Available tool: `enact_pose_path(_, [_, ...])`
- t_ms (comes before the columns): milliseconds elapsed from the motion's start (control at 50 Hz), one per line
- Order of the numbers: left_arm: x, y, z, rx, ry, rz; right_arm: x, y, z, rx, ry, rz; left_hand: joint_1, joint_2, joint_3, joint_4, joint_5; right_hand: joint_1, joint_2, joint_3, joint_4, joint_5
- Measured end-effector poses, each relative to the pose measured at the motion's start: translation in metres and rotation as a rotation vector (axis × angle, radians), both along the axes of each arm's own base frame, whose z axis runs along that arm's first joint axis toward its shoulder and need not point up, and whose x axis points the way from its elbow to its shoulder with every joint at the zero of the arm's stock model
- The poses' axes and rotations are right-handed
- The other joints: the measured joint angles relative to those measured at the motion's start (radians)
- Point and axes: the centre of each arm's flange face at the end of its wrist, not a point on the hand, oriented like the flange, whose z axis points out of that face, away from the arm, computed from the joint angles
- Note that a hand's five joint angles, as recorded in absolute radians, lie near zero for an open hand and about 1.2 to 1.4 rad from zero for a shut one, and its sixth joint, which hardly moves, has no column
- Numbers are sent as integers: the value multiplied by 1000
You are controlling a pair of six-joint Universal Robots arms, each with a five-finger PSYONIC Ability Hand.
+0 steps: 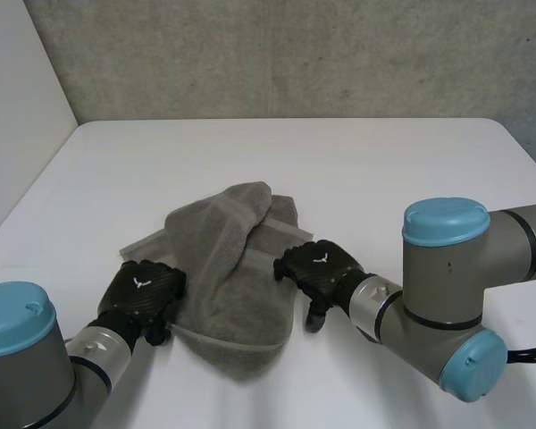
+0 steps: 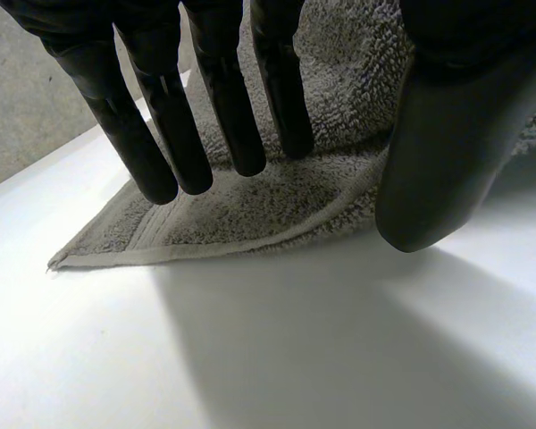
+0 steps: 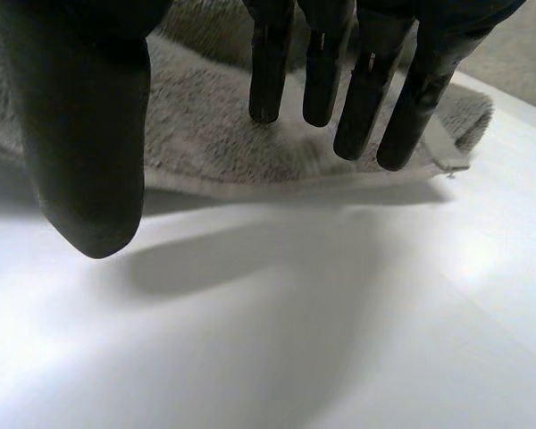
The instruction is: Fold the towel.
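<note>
A rumpled grey towel (image 1: 228, 268) lies in the lower centre of the head view on a white worktop (image 1: 384, 170), its long axis running from the middle of the frame down toward the robot, with a flat band of cloth poking out at its left side. The left hand (image 1: 143, 290) sits at lower left against the towel's left edge, and the right hand (image 1: 320, 268) at centre right against its right edge. The towel lies between them, and neither is clearly nearer. In the left wrist view the fingers (image 2: 228, 107) are straight and spread above a flat hemmed corner, the thumb (image 2: 447, 134) standing apart, so the hand is released and grasps nothing. The right wrist view shows the same: straight fingers (image 3: 366, 107) over the towel's hem, the thumb (image 3: 89, 134) off the cloth above bare worktop, nothing pinched. Any fold seems to depend on each hand first closing on the edge beneath it. A grey wall (image 1: 295, 54) backs the worktop, and nothing else stands in the way.
</note>
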Motion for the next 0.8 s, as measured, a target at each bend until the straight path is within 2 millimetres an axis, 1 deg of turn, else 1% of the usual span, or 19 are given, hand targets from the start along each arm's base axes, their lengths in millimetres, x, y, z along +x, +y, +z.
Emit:
enact_pose_path(180, [-2, 0, -2, 3, 3, -6, 0, 6, -6, 3, 28, 21, 7, 7, 6, 7, 7, 0, 0, 0, 0, 3])
enact_pose_path(240, [-5, 1, -4, 10, 1, -17, 2, 9, -8, 9, 17, 22, 52, 51, 50, 52, 49, 0, 0, 0, 0, 4])
enact_pose_path(400, [-12, 4, -10, 24, -4, -40, 7, 13, -9, 28, -35, 6, 190, 192, 190, 192, 191, 0, 0, 0, 1, 26])
enact_pose_path(460, [-13, 3, -10, 22, -1, -44, 9, 16, -9, 38, -51, 5, 285, 285, 286, 287, 283, 0, 0, 0, 1, 27])
enact_pose_path(540, [-15, 2, -8, 18, 7, -42, 13, 21, -10, 46, -62, 13, 331, 331, 335, 327, 329, 1, 0, 0, 2, 27])
enact_pose_path(600, [-15, 0, -7, 16, 19, -36, 16, 25, -10, 48, -71, 20, 463, 457, 467, 462, 463, 8, 5, 6, 7, 45])
enact_pose_path(620, [-14, -1, -6, 16, 27, -31, 17, 26, -10, 46, -77, 22, 518, 522, 536, 531, 528, 40, 33, 30, 39, 81])
enact_pose_path(660, [-14, -2, -5, 18, 40, -22, 19, 27, -10, 43, -90, 22, 560, 593, 618, 609, 591, 103, 89, 92, 98, 137])
enact_pose_path(720, [-13, -4, -3, 23, 60, -10, 21, 26, -10, 36, -111, 17, 565, 615, 655, 638, 610, 291, 286, 269, 281, 314])
enact_pose_path(760, [-13, -4, -2, 31, 83, 2, 23, 24, -9, 30, -134, 7, 565, 615, 661, 638, 610, 531, 512, 505, 518, 547])
enact_pose_path(780, [-13, -5, -2, 33, 89, 5, 23, 24, -9, 28, -141, 2, 565, 615, 662, 638, 610, 594, 588, 579, 592, 622])
enact_pose_path(800, [-12, -5, -1, 35, 100, 11, 24, 22, -9, 25, -152, -6, 566, 615, 662, 638, 610, 759, 755, 742, 756, 775])
